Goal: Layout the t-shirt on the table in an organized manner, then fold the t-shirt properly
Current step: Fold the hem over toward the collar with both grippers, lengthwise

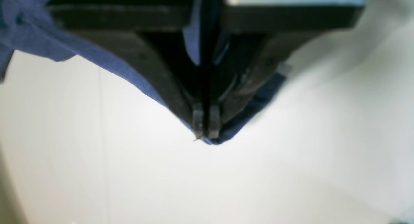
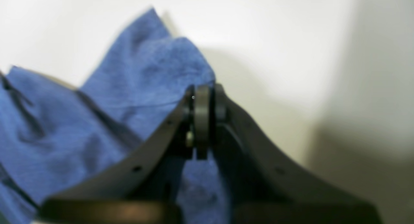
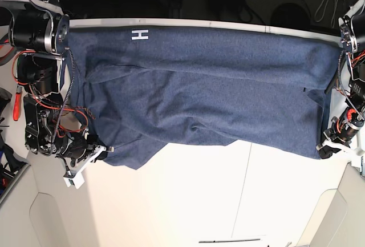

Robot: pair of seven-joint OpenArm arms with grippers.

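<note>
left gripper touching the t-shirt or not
Touching. The left wrist view shows the left gripper with jaws shut on a corner of the t-shirt, blue cloth pinched between them and sticking out at the tips.

The base view looked down from above on the table point(image 3: 188, 195); both wrist views sat close behind their jaws, sharing its t-shirt point(image 3: 211, 93).

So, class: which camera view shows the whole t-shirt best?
The base view: the t-shirt spreads across the table there. The left wrist view shows only a pinched edge, the right wrist view a blurred bunch.
</note>
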